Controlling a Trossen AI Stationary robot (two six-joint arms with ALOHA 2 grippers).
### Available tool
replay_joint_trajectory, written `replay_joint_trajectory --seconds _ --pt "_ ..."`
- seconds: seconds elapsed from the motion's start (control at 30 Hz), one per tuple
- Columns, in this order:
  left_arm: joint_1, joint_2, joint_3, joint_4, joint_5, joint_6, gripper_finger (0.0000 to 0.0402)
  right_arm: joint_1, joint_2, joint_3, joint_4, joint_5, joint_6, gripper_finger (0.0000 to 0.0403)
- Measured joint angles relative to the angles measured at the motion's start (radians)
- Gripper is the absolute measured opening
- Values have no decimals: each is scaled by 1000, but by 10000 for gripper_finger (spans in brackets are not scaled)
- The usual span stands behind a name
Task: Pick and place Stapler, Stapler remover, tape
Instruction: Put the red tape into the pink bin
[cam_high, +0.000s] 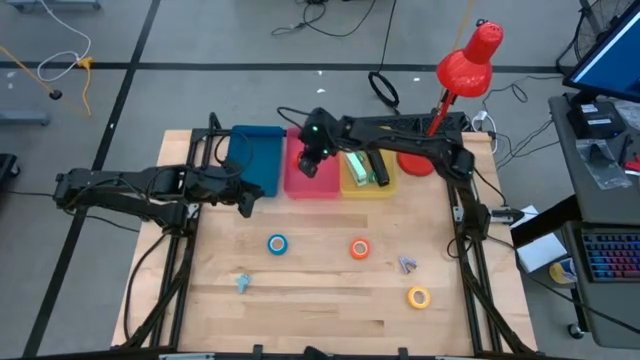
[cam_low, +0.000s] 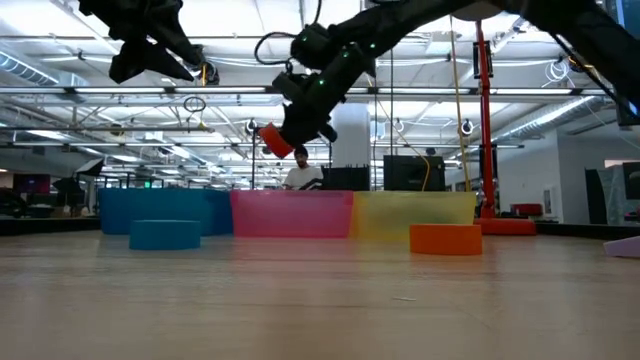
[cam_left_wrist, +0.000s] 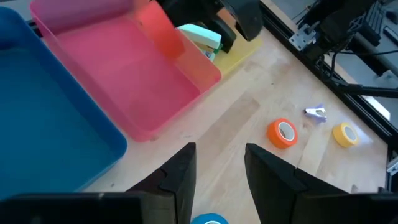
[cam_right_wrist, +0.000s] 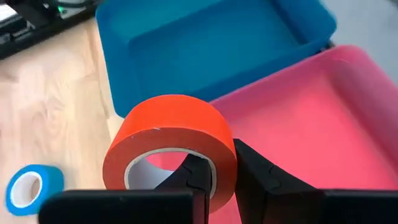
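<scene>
1. High view: my right gripper (cam_high: 312, 160) hangs over the pink tray (cam_high: 322, 184), which I take as my landmark. The left gripper (cam_high: 243, 200) waits just off the blue tray (cam_high: 262, 160), on the side away from the pink one. On the desk (cam_high: 320, 300) in front of the pink tray lie the blue tape (cam_high: 277, 244), orange tape (cam_high: 360, 249) and yellow tape (cam_high: 418, 297).

2. Low view: the red tape (cam_low: 272, 141) rides in the right gripper, well above the pink tray's rim.

3. Left wrist view: the left gripper's fingers (cam_left_wrist: 180, 171) are spread, holding nothing, with the pink tray ahead.

4. Right wrist view: my right gripper (cam_right_wrist: 221, 171) pinches the red tape through its wall, one finger inside the core hole and one outside, at the pink tray's edge. I judge these rolls light and stiff, the outer face smooth and somewhat slippery, so this wall pinch is the hold I would trust; a squeeze across the whole ring could let it roll out.
</scene>
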Motion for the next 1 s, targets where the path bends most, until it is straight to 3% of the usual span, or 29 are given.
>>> replay_joint_trajectory --seconds 0.17,0.47,1.0 --pt "0 0 0 0 0 8 136 -26 91 96 -158 -6 18 33" --pt "1 0 0 -1 -12 47 136 -73 155 103 -348 -31 37 35" --pt "1 0 0 0 -20 49 136 -65 190 96 -382 48 -20 42"
